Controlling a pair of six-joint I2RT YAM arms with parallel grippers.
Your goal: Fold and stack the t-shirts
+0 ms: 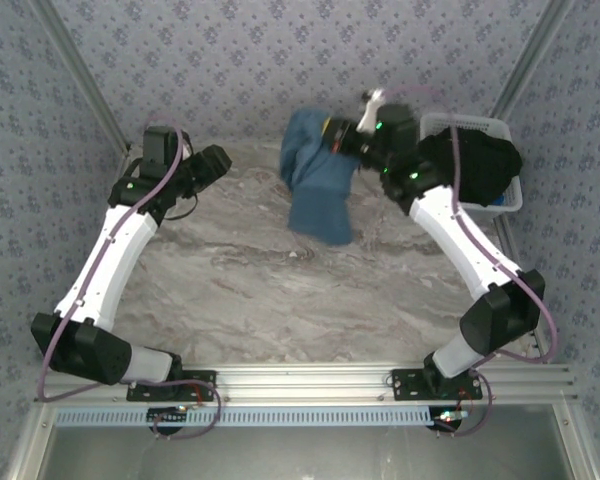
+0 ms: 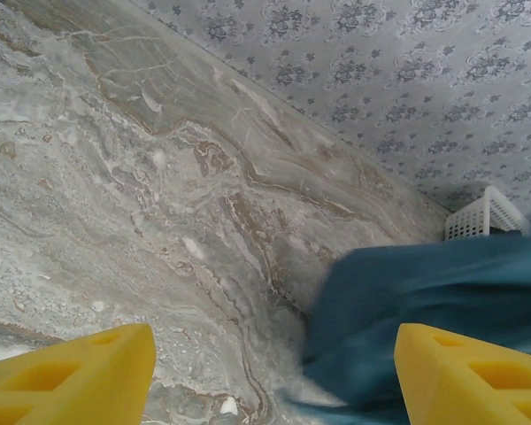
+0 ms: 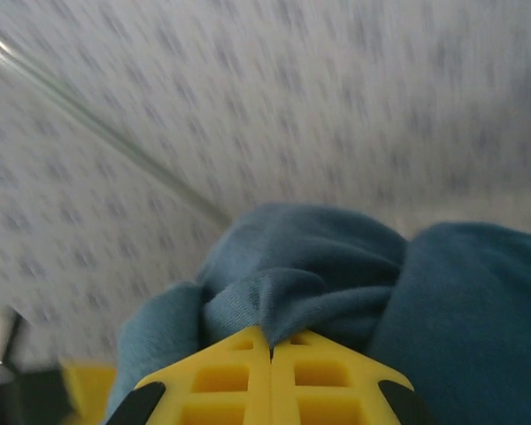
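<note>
- At the left edge, the left wall [image 1: 30, 150] and a slanted metal post [image 1: 80, 70] close in the table [image 1: 270, 290]. The left arm lies along this side.
- The left gripper [image 1: 220, 158] is over the far left part of the table. Its yellow fingers [image 2: 71, 376] are spread wide and there is nothing between them.
- In the left wrist view, bare marble lies under this gripper and ahead of it.
- The middle and the near part of the table is open marble, from the left arm across to the right arm.
- The teal-blue t-shirt [image 1: 315, 190] hangs at the far middle, bunched. A strip of bare table lies between it and the left gripper.
- The lower end of the shirt comes down near the table. I cannot tell if it touches.
- The right gripper [image 1: 335, 135] has its fingers pressed together on a fold at the top of this shirt, close to the back wall [image 1: 240, 60].
- In the far right corner the white basket [image 1: 510, 200] stands by the wall, just beside the right arm.
- The black t-shirts [image 1: 475, 160] are heaped in the basket and hang over its rim.
</note>
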